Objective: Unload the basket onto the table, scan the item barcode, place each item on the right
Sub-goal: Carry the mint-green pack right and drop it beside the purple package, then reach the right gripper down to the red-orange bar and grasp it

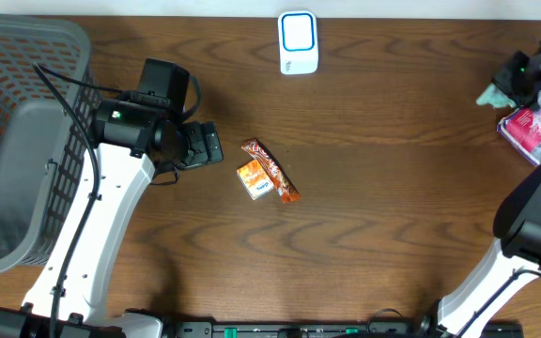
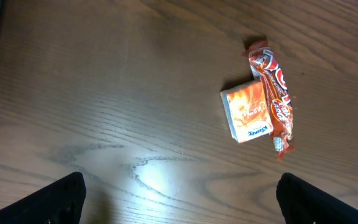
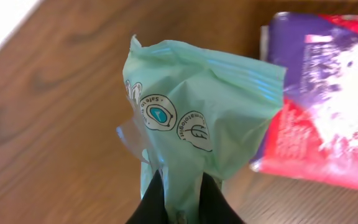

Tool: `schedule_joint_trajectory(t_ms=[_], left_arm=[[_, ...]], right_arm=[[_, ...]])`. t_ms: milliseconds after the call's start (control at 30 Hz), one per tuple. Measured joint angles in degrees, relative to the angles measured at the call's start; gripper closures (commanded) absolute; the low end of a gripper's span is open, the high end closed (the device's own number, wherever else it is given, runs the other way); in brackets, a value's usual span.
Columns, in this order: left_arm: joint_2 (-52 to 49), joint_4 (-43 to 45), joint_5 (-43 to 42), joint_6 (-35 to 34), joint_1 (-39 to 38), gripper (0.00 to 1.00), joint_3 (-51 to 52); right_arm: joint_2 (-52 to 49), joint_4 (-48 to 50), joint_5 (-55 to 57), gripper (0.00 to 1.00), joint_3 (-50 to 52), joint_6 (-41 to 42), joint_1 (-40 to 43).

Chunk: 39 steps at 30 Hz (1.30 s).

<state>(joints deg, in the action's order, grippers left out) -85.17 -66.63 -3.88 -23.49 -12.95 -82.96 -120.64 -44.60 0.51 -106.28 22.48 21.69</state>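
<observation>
Far left, the grey mesh basket (image 1: 26, 141) stands on the desk (image 1: 393, 207). All I can see inside it is its own grey floor.

Just right of the basket, the left tool (image 1: 209, 145) hangs over bare wood with its jaws spread wide and nothing between them. In the left wrist view, only its two dark fingertips (image 2: 55, 199) show, one at each bottom corner.

Near the middle of the desk an orange tissue pack (image 1: 255, 179) lies flat. It touches the left side of a candy bar (image 1: 272, 171) in a red-orange wrapper. The bar's long axis runs diagonally from far-left to near-right.

At the far edge, near the centre, the white scanner (image 1: 298, 42) sits with its blue-framed face up, well apart from everything else.

At the far right is the item, a mint-green packet (image 3: 191, 118). The right tool (image 3: 179, 193) is clamped narrow on its bottom edge. Its long axis runs in line with the fingers, and its free end points away from them. The face with the round printed marks is turned to the wrist camera. From overhead the packet projects to the left of the tool. It is clear of the desk.

Just beside it, a red-and-purple pack (image 3: 328, 99) lies flat.
</observation>
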Motion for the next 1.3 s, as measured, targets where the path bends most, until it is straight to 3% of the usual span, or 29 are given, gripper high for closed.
schedule_joint_trajectory(t_ms=[33, 67, 133, 200, 500, 600, 767, 800, 867, 933, 1033, 1167, 1300], left_arm=[[0.0, 0.0, 0.0, 0.0, 0.0, 0.02, 0.0], [0.0, 0.0, 0.0, 0.0, 0.0, 0.02, 0.0], [0.0, 0.0, 0.0, 0.0, 0.0, 0.02, 0.0], [0.0, 0.0, 0.0, 0.0, 0.0, 0.02, 0.0], [0.0, 0.0, 0.0, 0.0, 0.0, 0.02, 0.0], [0.0, 0.0, 0.0, 0.0, 0.0, 0.02, 0.0], [0.0, 0.0, 0.0, 0.0, 0.0, 0.02, 0.0], [0.0, 0.0, 0.0, 0.0, 0.0, 0.02, 0.0], [0.0, 0.0, 0.0, 0.0, 0.0, 0.02, 0.0], [0.0, 0.0, 0.0, 0.0, 0.0, 0.02, 0.0], [0.0, 0.0, 0.0, 0.0, 0.0, 0.02, 0.0], [0.0, 0.0, 0.0, 0.0, 0.0, 0.02, 0.0], [0.0, 0.0, 0.0, 0.0, 0.0, 0.02, 0.0]], right_arm=[[-0.7, 0.3, 0.1, 0.45, 0.0, -0.3, 0.6], [-1.4, 0.4, 0.2, 0.32, 0.0, -0.5, 1.2], [-2.5, 0.5, 0.3, 0.2, 0.0, -0.7, 2.0], [-3.2, 0.5, 0.3, 0.17, 0.1, -1.5, 2.5], [-2.2, 0.4, -10.0, 0.17, 0.2, -5.1, 2.5], [0.8, -1.3, -19.9, 0.12, 0.3, -6.9, 1.4], [6.0, -9.1, -40.8, 0.11, 0.2, -11.9, -3.8], [6.5, -11.7, -44.0, 0.12, 0.2, -13.5, -5.5], [6.7, -17.1, -48.3, 0.24, 0.1, -17.1, -10.2], [6.4, -20.8, -48.9, 0.27, 0.2, -19.5, -14.8], [6.3, -23.8, -46.8, 0.41, 0.3, -22.0, -23.2], [6.3, -21.5, -40.6, 0.42, 0.3, -21.9, -34.3], [5.9, -15.6, -28.9, 0.4, 0.4, -14.2, -44.8]])
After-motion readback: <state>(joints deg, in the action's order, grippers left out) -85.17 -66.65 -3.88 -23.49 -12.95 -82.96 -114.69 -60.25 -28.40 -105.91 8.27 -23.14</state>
